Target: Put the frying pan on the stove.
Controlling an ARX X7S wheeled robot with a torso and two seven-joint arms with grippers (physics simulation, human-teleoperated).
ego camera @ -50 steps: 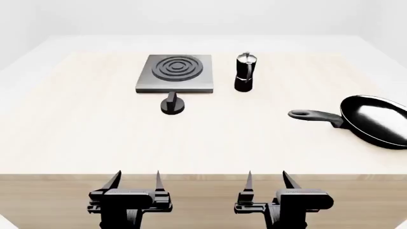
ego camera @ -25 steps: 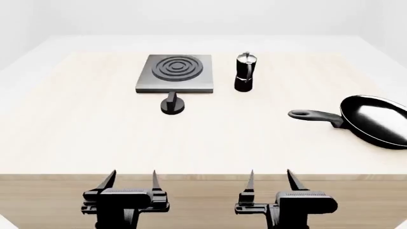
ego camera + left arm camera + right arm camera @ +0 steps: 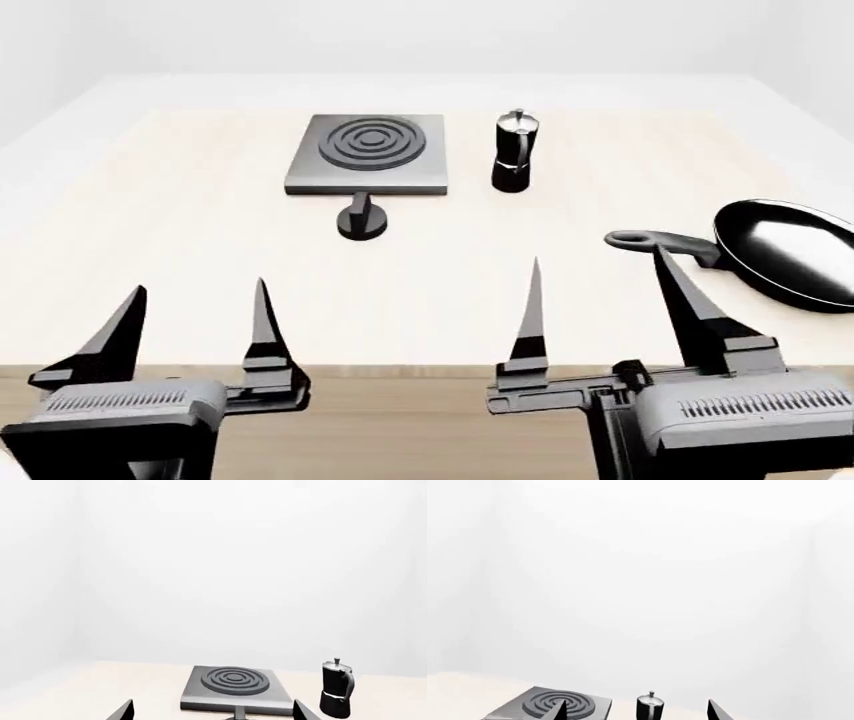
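Note:
The glossy black frying pan [image 3: 790, 250] lies at the table's right edge, its long handle [image 3: 657, 242] pointing left. The dark grey stove [image 3: 370, 152] with raised rings sits at the far middle of the table; it also shows in the left wrist view [image 3: 235, 687] and the right wrist view [image 3: 554, 707]. My left gripper [image 3: 198, 300] hangs open over the table's near edge at the left, holding nothing. My right gripper [image 3: 598, 275] is open and empty too, its right fingertip close in front of the pan handle in the head view.
A black and silver moka pot [image 3: 514, 151] stands right of the stove. A small black round knob [image 3: 362, 220] lies just in front of the stove. The light wood table [image 3: 160, 250] stretches wide; its near edge runs under both grippers.
Both grippers have risen and moved forward, looming much larger in the head view. The pan, stove, moka pot and knob have not moved.

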